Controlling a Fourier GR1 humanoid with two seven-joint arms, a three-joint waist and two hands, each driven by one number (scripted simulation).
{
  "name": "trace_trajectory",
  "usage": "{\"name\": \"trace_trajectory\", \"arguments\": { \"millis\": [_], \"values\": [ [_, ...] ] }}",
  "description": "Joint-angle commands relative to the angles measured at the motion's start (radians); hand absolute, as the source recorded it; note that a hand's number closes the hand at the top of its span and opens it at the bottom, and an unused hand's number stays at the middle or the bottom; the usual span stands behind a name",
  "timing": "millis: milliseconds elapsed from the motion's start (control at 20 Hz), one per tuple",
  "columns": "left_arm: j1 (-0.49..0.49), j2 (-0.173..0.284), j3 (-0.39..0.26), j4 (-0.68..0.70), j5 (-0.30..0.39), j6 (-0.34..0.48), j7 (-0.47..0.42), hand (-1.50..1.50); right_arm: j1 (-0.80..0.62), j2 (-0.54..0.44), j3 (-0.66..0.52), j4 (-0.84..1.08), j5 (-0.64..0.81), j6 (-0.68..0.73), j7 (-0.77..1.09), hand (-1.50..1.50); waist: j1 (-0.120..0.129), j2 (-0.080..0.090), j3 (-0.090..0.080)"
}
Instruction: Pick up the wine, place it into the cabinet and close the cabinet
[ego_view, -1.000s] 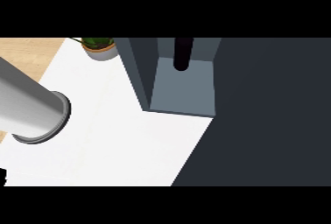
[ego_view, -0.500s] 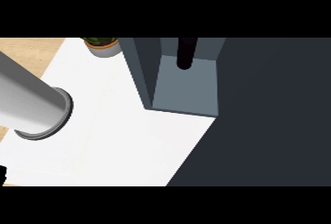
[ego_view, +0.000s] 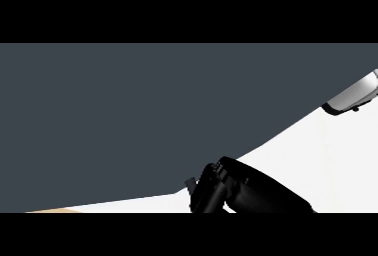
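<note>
A broad dark grey panel (ego_view: 148, 120) fills most of the head view; I cannot tell whether it is the cabinet's door or its side. No wine bottle and no cabinet opening show. A black hand (ego_view: 236, 192) comes in at the lower edge, right of centre, over the white counter (ego_view: 332, 160) and just below the panel's edge. I take it for my right hand, and nothing shows in it. A silver appliance with a black base (ego_view: 353, 96) pokes in at the upper right edge.
The white counter shows only as a wedge at the lower right. A sliver of wooden surface (ego_view: 55, 210) lies at the lower left edge.
The view has swung sharply. The open cabinet with the dark bottle, the potted plant and the grey canister at the left are gone; a dark panel now fills the picture and a black hand has appeared.
</note>
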Motion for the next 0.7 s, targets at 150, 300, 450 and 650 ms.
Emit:
{"name": "trace_trajectory", "arguments": {
  "millis": [150, 300, 450, 650],
  "values": [
    [-0.028, 0.006, -0.002, -0.001, -0.004, -0.015, 0.013, 1.5, -0.296, 0.048, -0.058, 0.24, 0.108, -0.178, 0.012, 1.5, 0.051, 0.006, 0.001],
    [-0.052, 0.002, -0.005, -0.004, -0.008, -0.02, 0.015, 1.5, -0.417, 0.048, -0.101, 0.352, 0.115, -0.225, 0.011, 1.5, 0.057, 0.017, 0.002],
    [-0.059, -0.016, -0.016, 0.008, -0.011, -0.021, 0.013, 1.5, -0.529, 0.049, -0.142, 0.474, 0.135, -0.26, 0.003, 1.5, 0.065, 0.026, 0.001],
    [-0.073, -0.009, -0.013, 0.007, -0.01, -0.037, 0.018, 1.5, -0.669, 0.049, -0.193, 0.638, 0.145, -0.304, -0.003, 1.5, 0.081, 0.03, 0.003]
  ]
}}
